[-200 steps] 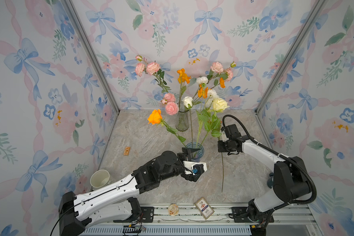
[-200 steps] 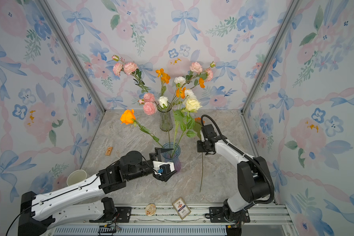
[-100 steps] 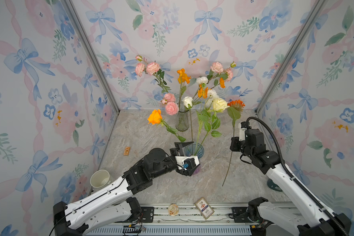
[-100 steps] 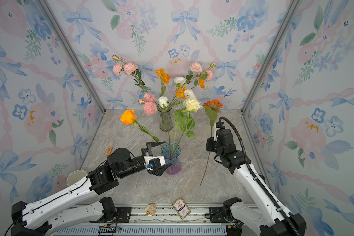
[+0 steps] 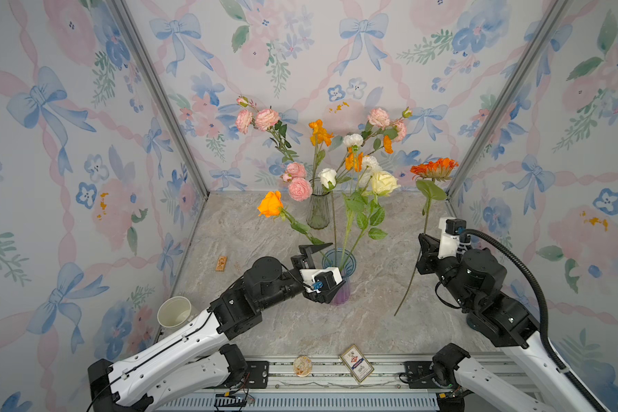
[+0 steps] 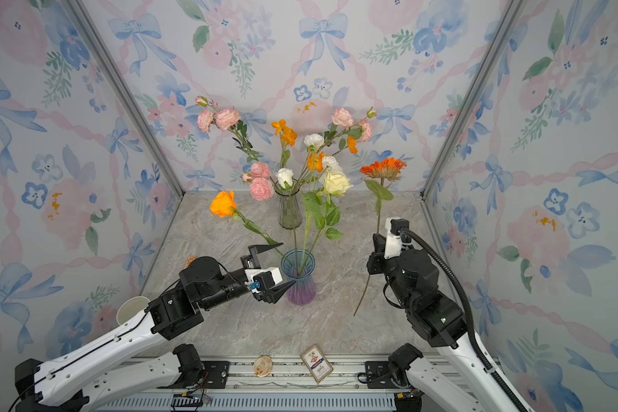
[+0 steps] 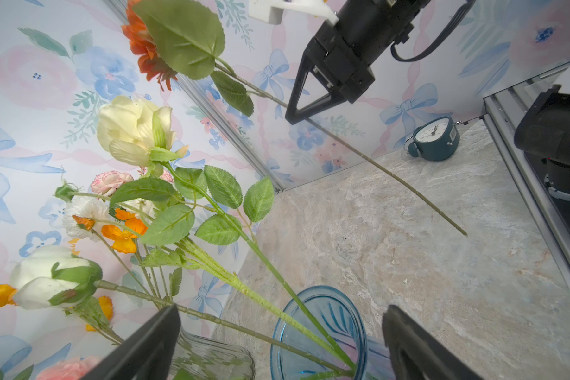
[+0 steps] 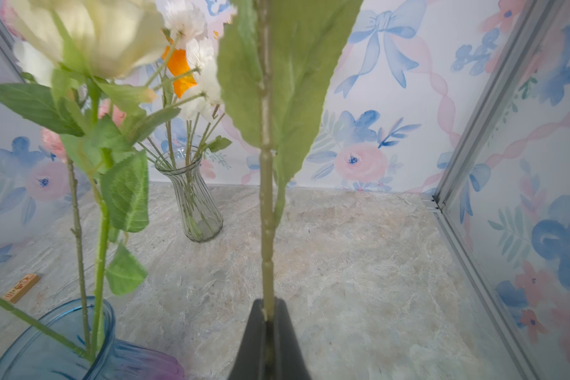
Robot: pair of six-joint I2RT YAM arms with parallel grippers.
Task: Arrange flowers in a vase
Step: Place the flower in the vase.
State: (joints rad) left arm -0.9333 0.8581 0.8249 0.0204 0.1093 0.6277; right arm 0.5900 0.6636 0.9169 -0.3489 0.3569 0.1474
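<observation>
The right gripper [image 5: 423, 247] is clamped on the stem of an orange daisy [image 5: 435, 169] and holds it nearly upright, bloom high, the lower end pointing down at the bench [image 5: 371, 328], well to the right of the blue vase [image 6: 300, 294]. The left gripper [image 5: 337, 265] has its jaws wide apart beside that vase's upper part; it grips nothing, and contact cannot be told. The blue vase holds an orange rose [image 5: 270, 204], a white rose [image 5: 327, 177] and a cream rose [image 5: 384, 182]. Behind it, a clear vase [image 5: 317, 214] holds pink, orange and white blooms
</observation>
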